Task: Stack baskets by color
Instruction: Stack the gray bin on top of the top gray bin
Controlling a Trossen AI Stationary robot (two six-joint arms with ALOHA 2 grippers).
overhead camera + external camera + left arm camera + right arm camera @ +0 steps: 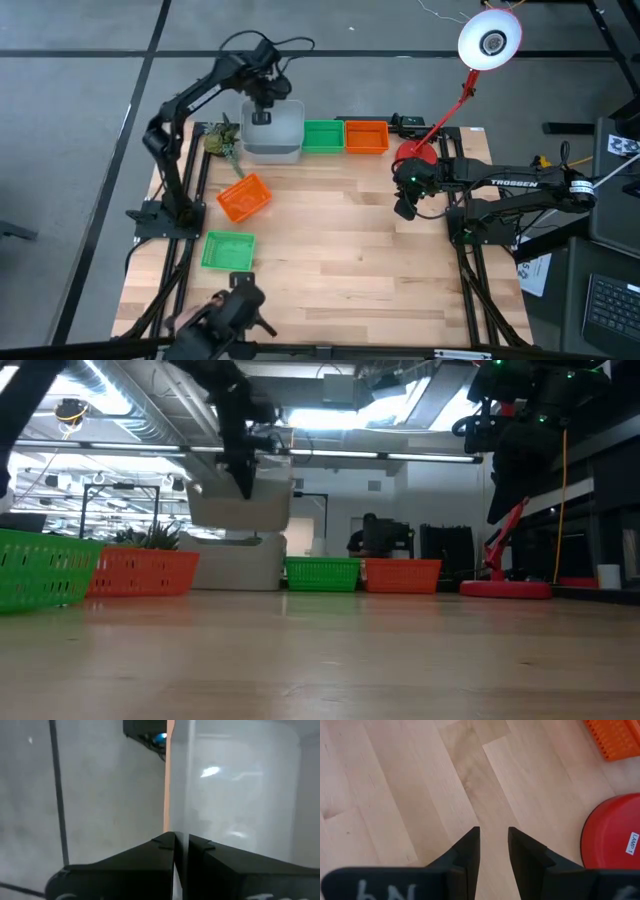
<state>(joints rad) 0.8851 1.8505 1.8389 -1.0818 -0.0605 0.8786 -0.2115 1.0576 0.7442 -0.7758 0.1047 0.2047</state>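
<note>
Clamped on the wall of a pale grey basket (281, 128), the left gripper (261, 108) holds it lifted over another grey basket (245, 560) at the table's far edge. Beside these sit a green basket (323, 136) and an orange basket (366, 136). Nearer lie a tilted orange basket (244, 197) and another green basket (228, 249). The right gripper (493, 851) hovers empty, fingers slightly parted, near the red lamp base (615, 832).

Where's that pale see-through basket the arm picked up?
The pale grey basket hangs in the left gripper at the table's far edge, above another grey basket, with the green basket beside them.
</note>
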